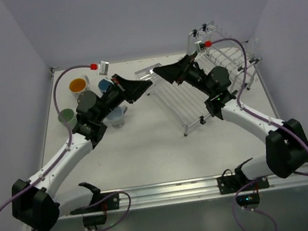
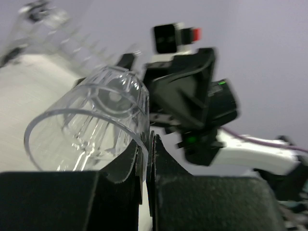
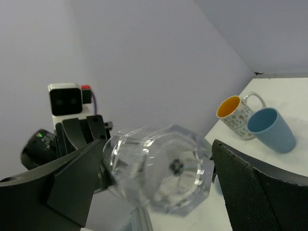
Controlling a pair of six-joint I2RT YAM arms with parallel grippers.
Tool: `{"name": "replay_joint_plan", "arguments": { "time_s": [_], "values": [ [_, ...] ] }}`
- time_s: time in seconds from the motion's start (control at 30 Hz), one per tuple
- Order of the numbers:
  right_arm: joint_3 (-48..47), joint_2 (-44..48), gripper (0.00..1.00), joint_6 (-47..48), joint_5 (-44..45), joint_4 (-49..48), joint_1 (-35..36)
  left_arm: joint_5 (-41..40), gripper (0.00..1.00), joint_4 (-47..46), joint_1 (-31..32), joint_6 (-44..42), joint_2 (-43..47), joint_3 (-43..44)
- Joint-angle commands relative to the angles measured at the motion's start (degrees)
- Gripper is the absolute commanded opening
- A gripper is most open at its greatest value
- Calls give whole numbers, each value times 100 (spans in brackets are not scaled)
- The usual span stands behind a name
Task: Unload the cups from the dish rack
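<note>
1. The left gripper is pressed together on the wall of a clear glass at its rim, one finger inside the mouth and one outside.
2. The clear glass lies on its side in the air, between the two grippers. Its open mouth faces the left wrist camera and its faceted base faces the right wrist camera.
3. The right gripper has its fingers spread wide, one on each side of the glass. I cannot tell whether either pad touches the glass.
4. In the top view both gripper tips meet above the table, just at the left edge of the dish rack, over its flat section.
5. The dish rack sits right of centre on the table, with its raised slotted back towards the far right corner.
6. Four cups stand on the table to the left, well apart from the rack: a white mug with orange inside, a dark blue cup, a pale green cup and a light blue cup, the last partly hidden by the left arm.
</note>
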State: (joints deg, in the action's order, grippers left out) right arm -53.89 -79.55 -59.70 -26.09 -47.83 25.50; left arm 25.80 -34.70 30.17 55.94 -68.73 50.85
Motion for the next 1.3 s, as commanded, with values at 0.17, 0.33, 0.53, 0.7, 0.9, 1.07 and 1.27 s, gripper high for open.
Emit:
{"name": "replay_joint_plan", "arguments": {
  "time_s": [0.17, 0.33, 0.53, 0.7, 0.9, 1.07, 1.27],
  "values": [
    [63, 492, 99, 1143, 104, 765, -308, -1928, 0, 6489, -29, -3141, 229, 1980],
    [-552, 607, 99, 1882, 51, 2064, -440, -2412, 0, 8548, 163, -3555, -395, 2473],
    [-763, 695, 99, 2261, 209, 2515, -432, -3362, 0, 9533, 744, -3581, -984, 2623],
    [-799, 634, 99, 2200, 43, 2507, -432, -3363, 0, 9535, 815, -3818, -1677, 2588],
    [-843, 616, 99, 2208, 7, 2542, -431, -3239, 0, 9350, 850, -4047, -2258, 2667],
    [-816, 686, 99, 2261, 77, 2595, -440, -3336, 0, 9253, 867, -4126, -2505, 2527],
    [-799, 809, 99, 2419, 244, 2735, -431, -3556, 11, 9139, 876, -4214, -2663, 2272]
  ]
}}
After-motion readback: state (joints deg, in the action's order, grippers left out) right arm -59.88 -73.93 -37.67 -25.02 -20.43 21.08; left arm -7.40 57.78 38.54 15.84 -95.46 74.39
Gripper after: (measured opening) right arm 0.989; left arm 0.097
